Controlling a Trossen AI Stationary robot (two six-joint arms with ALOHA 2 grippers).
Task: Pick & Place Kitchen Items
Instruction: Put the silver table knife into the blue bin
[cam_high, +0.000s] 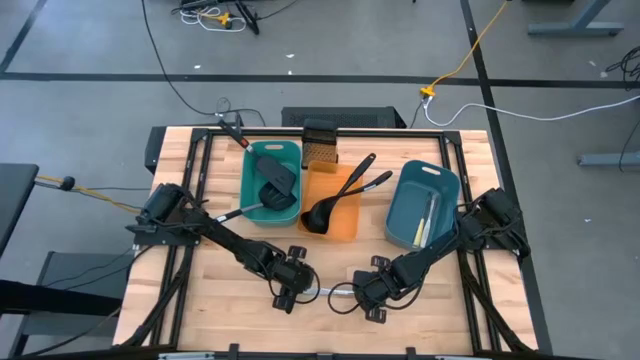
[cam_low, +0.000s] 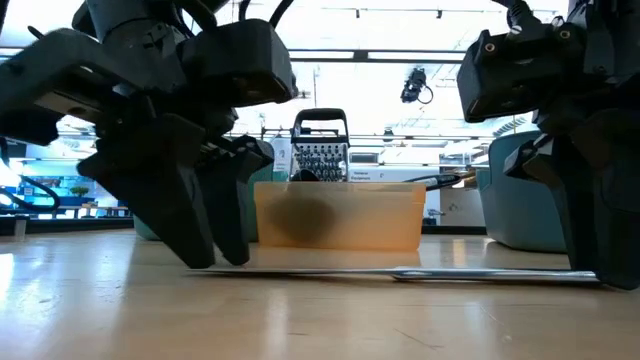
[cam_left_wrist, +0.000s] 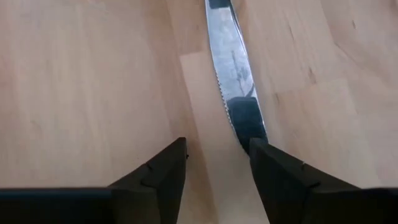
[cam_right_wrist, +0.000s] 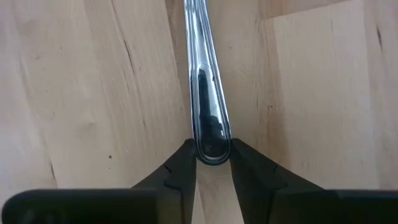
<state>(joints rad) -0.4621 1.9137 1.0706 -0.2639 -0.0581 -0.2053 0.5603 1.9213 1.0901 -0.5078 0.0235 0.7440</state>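
A silvery table knife (cam_high: 330, 292) lies flat on the wooden table near its front edge, between my two grippers. My left gripper (cam_left_wrist: 217, 168) is open and low over the table at the blade's tip (cam_left_wrist: 244, 121), which lies between its fingers, close to one finger (cam_left_wrist: 273, 171). My right gripper (cam_right_wrist: 211, 163) is shut on the knife's handle end. In the low view the knife (cam_low: 400, 272) rests along the table between the left gripper (cam_low: 215, 250) and the right gripper (cam_low: 590, 260). My left gripper: the blade's tip (cam_left_wrist: 249, 142) lies right beside one finger; I cannot tell whether they touch. My right gripper pinches the rounded free end of the knife's handle (cam_right_wrist: 211, 146) between its two fingers. The fingers slant down along the knife. The knife lies flat on the table.
A teal tray (cam_high: 250, 185) with spatulas, an orange tray (cam_high: 345, 225) with black ladles and a blue tray (cam_high: 405, 215) with cutlery stand side by side farther back. A small dark mesh box (cam_high: 320, 148) stands behind the orange tray.
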